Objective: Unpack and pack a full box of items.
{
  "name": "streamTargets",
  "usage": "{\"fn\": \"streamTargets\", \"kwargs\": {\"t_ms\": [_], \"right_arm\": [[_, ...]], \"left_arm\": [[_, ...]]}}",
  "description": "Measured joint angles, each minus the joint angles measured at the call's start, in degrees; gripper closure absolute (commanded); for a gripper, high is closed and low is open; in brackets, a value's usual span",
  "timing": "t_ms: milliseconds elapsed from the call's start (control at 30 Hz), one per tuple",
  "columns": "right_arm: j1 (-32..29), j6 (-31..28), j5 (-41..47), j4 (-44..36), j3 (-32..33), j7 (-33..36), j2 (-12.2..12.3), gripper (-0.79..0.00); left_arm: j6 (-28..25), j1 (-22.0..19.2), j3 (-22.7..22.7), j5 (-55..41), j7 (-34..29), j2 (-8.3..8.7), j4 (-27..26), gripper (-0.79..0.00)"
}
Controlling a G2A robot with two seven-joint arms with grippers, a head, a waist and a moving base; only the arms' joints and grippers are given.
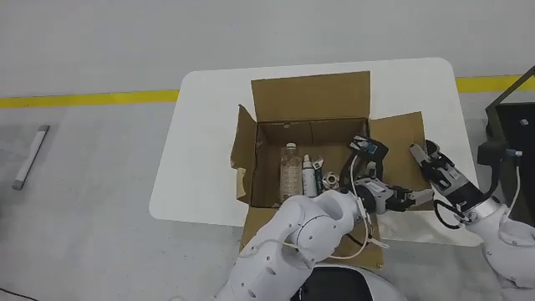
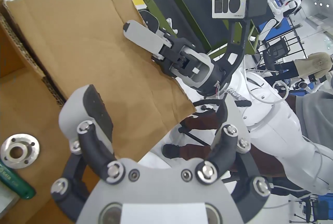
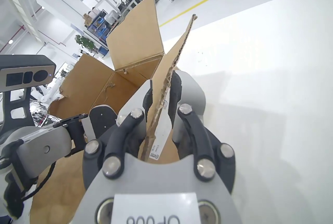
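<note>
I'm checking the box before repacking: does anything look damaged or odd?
Yes. The flap pinched in the right gripper has a frayed, torn edge, and the opposite flap is ragged too.

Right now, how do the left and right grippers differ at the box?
The right gripper is shut on the box's right flap; the left gripper is open, holding nothing. The right gripper pinches the flap's outer edge; the left gripper sits by its near edge. Both are at that same flap.
</note>
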Motion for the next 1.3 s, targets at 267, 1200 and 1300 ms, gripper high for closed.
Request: {"fn": "streamTargets", "kwargs": {"t_ms": [267,1200,1300], "right_arm": [[-0.5,-0.2,0.1,0.1,0.1,-1.6,-0.2,0.0],[-2.0,-0.3,-0.9,0.2,1.1,-2.3,-0.6,0.0],[-2.1,-0.4,-1.0,0.3,1.2,-2.3,-0.7,0.0]], "left_arm": [[-0.8,0.8,-4.8,11.8,-2.1,1.81,-5.6,-0.785],[-2.4,13.6,-23.5,51.5,-7.0,6.93,-18.4,-0.785],[-3.0,13.6,-24.3,53.0,-7.2,7.06,-17.5,-0.785]]}}
